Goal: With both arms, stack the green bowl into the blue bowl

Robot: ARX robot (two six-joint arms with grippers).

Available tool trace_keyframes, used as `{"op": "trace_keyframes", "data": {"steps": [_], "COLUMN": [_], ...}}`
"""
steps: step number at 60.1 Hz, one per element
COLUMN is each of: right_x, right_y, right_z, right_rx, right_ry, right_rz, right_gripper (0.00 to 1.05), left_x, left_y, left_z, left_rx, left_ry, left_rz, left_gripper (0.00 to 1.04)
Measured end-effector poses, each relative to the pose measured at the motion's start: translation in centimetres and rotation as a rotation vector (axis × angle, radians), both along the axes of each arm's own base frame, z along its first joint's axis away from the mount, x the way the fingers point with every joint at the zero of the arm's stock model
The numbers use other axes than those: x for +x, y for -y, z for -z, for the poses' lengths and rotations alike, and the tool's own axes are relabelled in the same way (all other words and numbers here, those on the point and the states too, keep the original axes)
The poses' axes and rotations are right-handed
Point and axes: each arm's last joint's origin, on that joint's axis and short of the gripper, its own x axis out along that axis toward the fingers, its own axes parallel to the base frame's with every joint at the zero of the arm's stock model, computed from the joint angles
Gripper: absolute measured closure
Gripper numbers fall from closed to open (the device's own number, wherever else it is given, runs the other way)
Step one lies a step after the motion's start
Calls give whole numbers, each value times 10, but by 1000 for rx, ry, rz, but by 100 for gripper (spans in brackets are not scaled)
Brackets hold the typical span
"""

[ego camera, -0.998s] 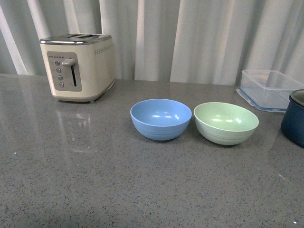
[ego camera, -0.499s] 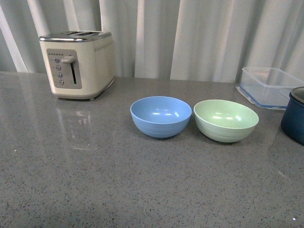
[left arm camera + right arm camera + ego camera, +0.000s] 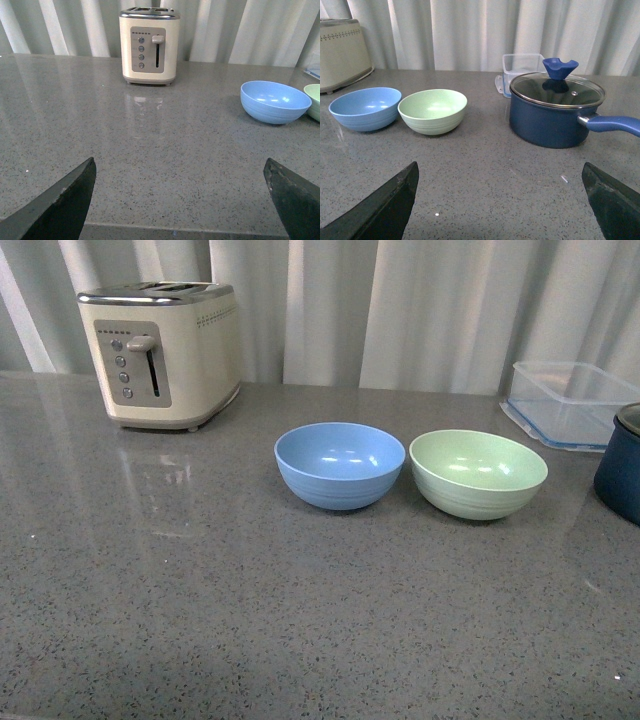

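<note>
A: Jaw status, left?
B: Left gripper (image 3: pixel 179 161): jaws spread wide, only bare countertop (image 3: pixel 150 150) between them. It holds nothing and touches nothing. Just the two dark fingertips (image 3: pixel 75 195) show in its wrist view.
A: Right?
B: Same. Right gripper (image 3: pixel 500 164) is wide open and empty, above the counter, well short of both bowls.
A: Bowls?
B: Green bowl (image 3: pixel 478 474) sits upright on the countertop, just beside the blue bowl (image 3: pixel 340 465), on its right in the front view. That view shows a thin gap between the rims; in the right wrist view I can't tell whether they touch. Both are empty and not stacked.
A: Neighbours?
B: Navy pot (image 3: pixel 552 117) with a glass lid stands right of the green bowl, apart from it. Clear container (image 3: pixel 568 400) is behind the pot. Toaster (image 3: pixel 160 352) is back left, well apart from the bowls.
</note>
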Motion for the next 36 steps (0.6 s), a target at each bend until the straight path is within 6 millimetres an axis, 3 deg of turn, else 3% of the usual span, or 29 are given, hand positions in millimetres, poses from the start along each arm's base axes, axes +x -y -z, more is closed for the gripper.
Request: {"op": "trace_keyframes", "data": {"steps": [23, 28, 36], "right_x": [0, 3, 19], "right_y": [0, -1, -2], "right_z": [0, -2, -27], "right_rx": [-2, -52, -79], "right_ry": [0, 4, 47], "right_rz": [-3, -128, -211], "right_gripper": [10, 10, 10], "left_x": [0, 0, 0], "left_y": [0, 0, 0], "left_z": [0, 0, 0], "left_rx": [0, 0, 1], "left_ry": [0, 0, 0], "left_rz": [0, 0, 0], "left_gripper": [7, 7, 7]}}
